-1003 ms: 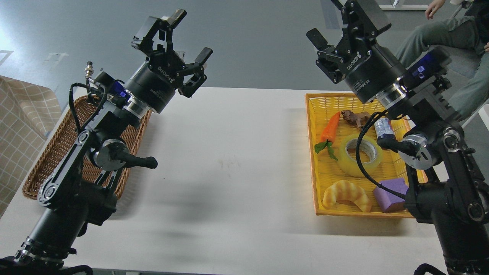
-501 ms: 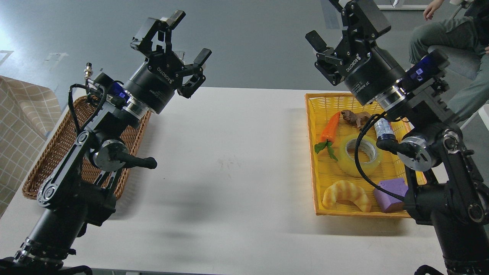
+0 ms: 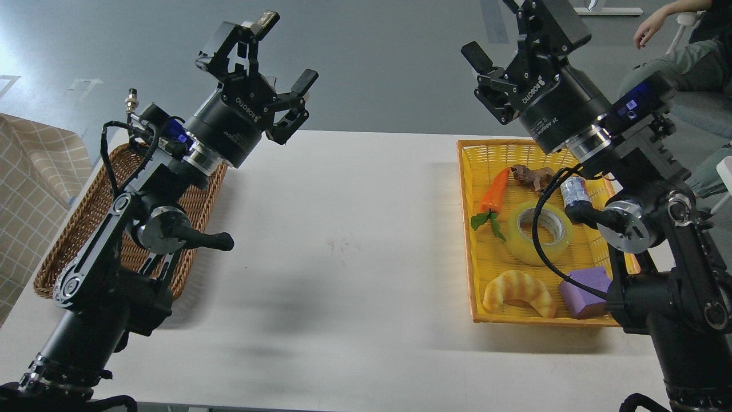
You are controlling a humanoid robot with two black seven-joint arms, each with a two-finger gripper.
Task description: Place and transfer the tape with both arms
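Observation:
The tape [image 3: 537,233], a yellowish translucent roll with a grey-white core, lies flat in the yellow basket [image 3: 472,229] at the right of the white table. A black cable of my right arm crosses in front of it. My right gripper [image 3: 514,34] is open and empty, raised above the basket's far end, well above the tape. My left gripper [image 3: 274,57] is open and empty, raised over the table's far left, above the brown wicker basket [image 3: 86,223].
In the yellow basket lie a toy carrot [image 3: 495,191], a brown toy figure [image 3: 529,174], a small bottle [image 3: 573,191], a striped croissant [image 3: 519,292] and a purple block [image 3: 583,289]. A checked cloth [image 3: 28,189] is at far left. A seated person [image 3: 680,51] is at top right.
Both arms shifted only slightly; the right gripper edged a little to the right. The person at top right moved their legs and hand. The tape has not moved.

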